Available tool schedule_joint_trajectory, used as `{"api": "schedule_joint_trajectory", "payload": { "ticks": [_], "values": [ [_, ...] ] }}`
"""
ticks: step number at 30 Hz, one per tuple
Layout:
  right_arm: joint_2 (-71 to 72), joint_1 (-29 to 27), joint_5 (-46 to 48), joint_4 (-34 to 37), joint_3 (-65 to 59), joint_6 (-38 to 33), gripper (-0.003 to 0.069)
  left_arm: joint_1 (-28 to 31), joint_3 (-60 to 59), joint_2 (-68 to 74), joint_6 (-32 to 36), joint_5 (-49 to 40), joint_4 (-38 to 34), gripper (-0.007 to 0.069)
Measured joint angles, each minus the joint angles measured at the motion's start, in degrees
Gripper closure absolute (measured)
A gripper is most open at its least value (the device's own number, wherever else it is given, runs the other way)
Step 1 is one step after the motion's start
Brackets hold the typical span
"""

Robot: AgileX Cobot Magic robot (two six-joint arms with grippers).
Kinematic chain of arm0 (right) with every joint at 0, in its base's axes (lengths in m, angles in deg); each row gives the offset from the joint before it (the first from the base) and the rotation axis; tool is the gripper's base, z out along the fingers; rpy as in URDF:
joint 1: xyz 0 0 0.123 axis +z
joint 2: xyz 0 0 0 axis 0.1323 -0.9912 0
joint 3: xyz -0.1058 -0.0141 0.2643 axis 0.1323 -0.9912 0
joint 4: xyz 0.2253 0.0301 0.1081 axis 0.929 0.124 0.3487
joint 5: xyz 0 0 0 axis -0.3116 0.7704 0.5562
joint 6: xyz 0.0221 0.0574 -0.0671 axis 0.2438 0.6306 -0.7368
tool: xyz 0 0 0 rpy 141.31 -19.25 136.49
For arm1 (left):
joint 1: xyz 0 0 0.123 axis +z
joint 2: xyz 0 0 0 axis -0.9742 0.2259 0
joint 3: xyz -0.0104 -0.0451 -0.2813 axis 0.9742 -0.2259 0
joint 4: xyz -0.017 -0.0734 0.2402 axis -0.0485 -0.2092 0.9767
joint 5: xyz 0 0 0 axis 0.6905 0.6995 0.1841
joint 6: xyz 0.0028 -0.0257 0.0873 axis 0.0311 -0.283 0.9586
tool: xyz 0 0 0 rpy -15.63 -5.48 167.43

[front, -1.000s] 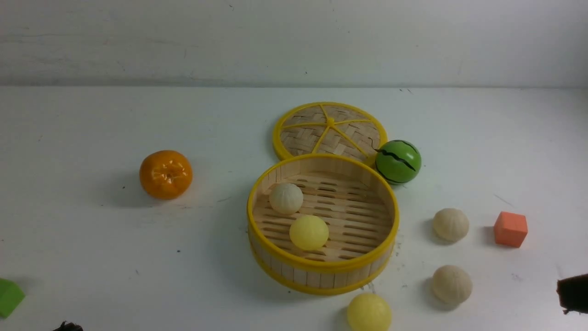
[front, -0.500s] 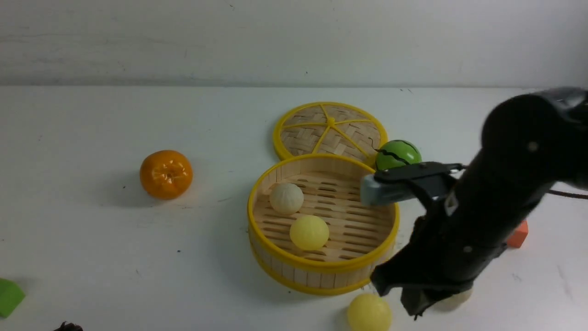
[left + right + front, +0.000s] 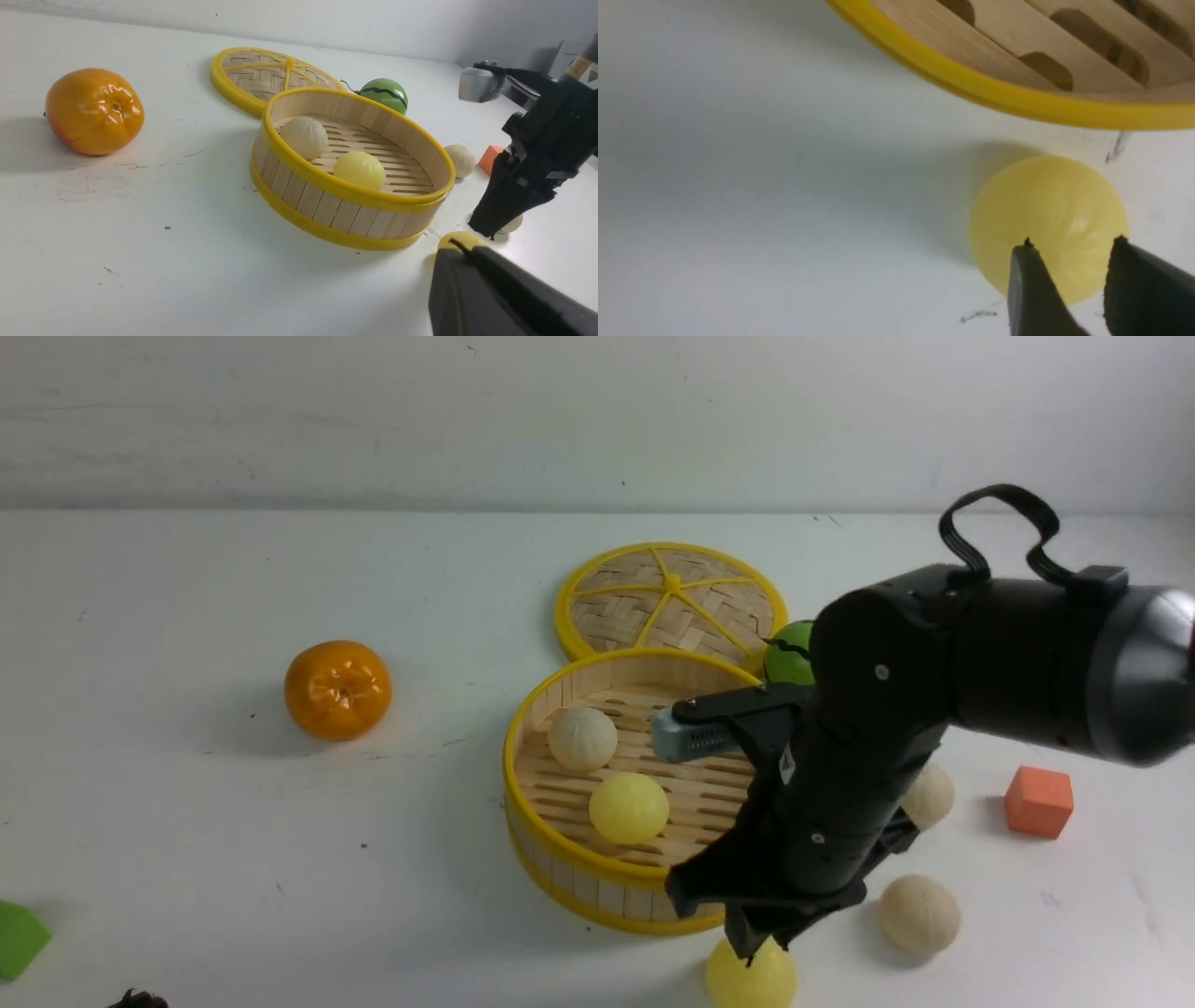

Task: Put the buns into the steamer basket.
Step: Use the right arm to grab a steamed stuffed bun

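The right pincer [image 3: 1073,247], tips barely parted, hung over the smooth pale-yellow bun [image 3: 1045,210] beside the round bamboo steamer basket [image 3: 1017,100]; descending thus might send it rolling along the white bench [image 3: 738,186].

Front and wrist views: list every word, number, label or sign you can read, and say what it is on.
No text can be read.
A white sticker on the right arm: too small to read.
A yellow label on that arm, left wrist view: blurred, unreadable.
The steamer basket, lid and orange: no writing seen.
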Motion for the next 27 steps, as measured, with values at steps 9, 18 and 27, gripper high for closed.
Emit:
{"api": "schedule_joint_trajectory", "payload": {
  "ticks": [9, 18, 27],
  "values": [
    [-2.33, -2.08, -2.64, 0.25, 0.00, 0.00, 0.0399, 0.00, 0.00, 0.00, 0.00, 0.00, 0.00, 0.0603],
    [-2.72, -2.15, 0.00, 0.90, 0.04, 0.00, 0.0399, 0.00, 0.00, 0.00, 0.00, 0.00, 0.00, 0.0596],
    [-1.72, -2.15, 0.85, 0.83, 0.16, 0.00, 0.0412, 0.00, 0.00, 0.00, 0.00, 0.00, 0.00, 0.0586]
  ]
}}
